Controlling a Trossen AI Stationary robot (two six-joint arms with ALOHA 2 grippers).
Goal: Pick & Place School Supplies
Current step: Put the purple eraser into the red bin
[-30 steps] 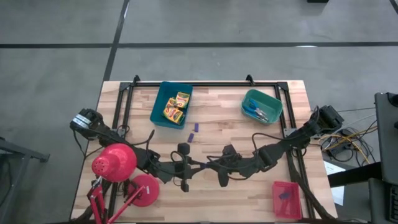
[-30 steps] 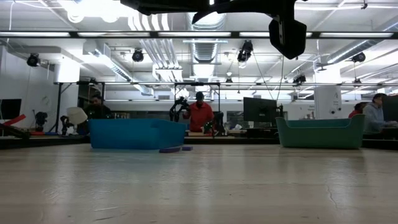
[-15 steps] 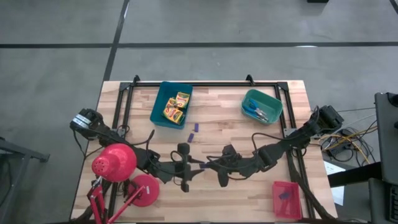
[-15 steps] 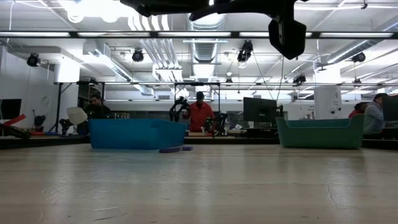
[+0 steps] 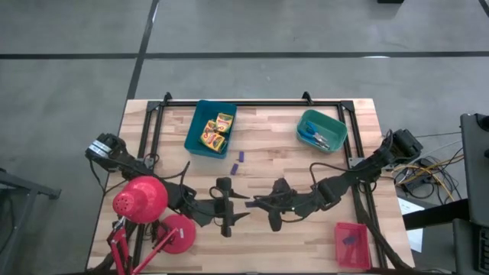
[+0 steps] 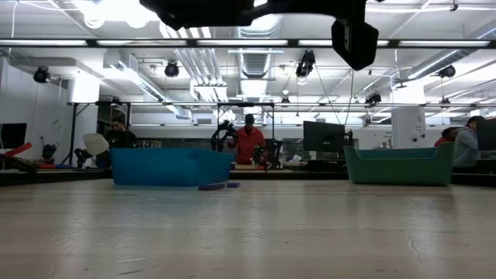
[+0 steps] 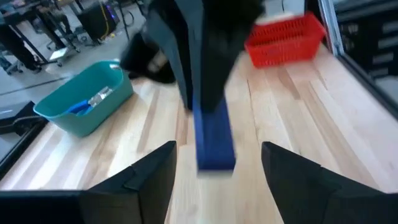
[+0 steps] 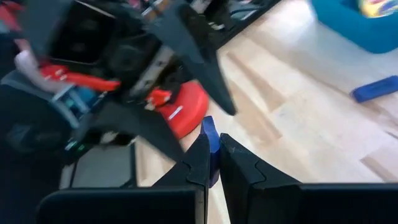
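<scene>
A: Mid-table, the right gripper (image 8: 210, 163) pinches a purple stick (image 8: 209, 134) tight between its fingers.
B: And the left gripper (image 7: 214, 163)?
A: Spread wide, facing it, holding nothing; the stick (image 7: 214, 142) sits between its fingers.
B: Farther back?
A: Two sticks (image 5: 238, 161) lie loose beside the blue tray (image 5: 196, 130) of crayon boxes (image 5: 216, 131); scissors (image 5: 315, 136) in the teal tray (image 5: 337, 122).

We can read no text, label, brand or number anywhere; the print on the small yellow cardboard crayon boxes (image 5: 216, 131) in the far-left blue plastic tray (image 5: 194, 131) is too small for us to read.
</scene>
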